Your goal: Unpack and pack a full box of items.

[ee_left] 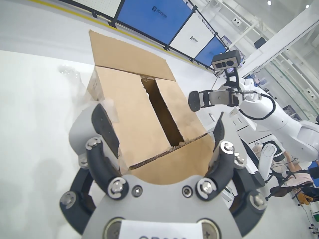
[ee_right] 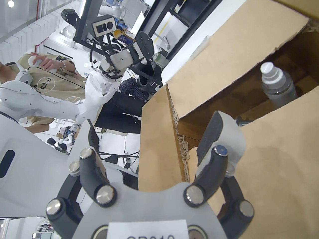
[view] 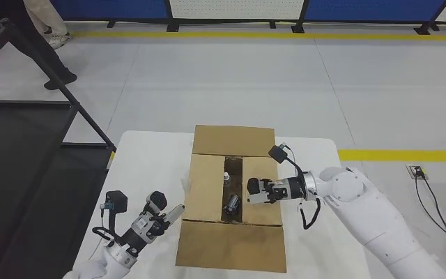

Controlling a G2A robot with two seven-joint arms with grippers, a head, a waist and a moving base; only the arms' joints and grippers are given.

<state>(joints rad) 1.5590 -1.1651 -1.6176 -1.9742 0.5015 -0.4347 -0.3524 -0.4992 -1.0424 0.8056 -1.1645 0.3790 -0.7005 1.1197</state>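
Observation:
A cardboard box [view: 230,195] stands mid-table, its far and near flaps folded outward. Its two side flaps lie nearly shut, leaving a narrow gap. In that gap stand a clear bottle with a white cap [ee_right: 276,80] and a dark item [view: 231,204]. My right gripper [view: 254,190] hovers open over the right side flap at the gap's edge, one finger [ee_right: 219,130] above the flap [ee_right: 274,155]. My left gripper [view: 167,216] is open beside the box's near left corner, with the box [ee_left: 139,115] straight ahead of its fingers. Neither gripper holds anything.
The white table [view: 139,174] has bare room left of the box. Crumpled clear plastic [ee_left: 72,75] lies against the box's left side. A black metal frame [view: 77,118] stands off the table's left edge. The right arm [view: 362,202] lies over the table's right side.

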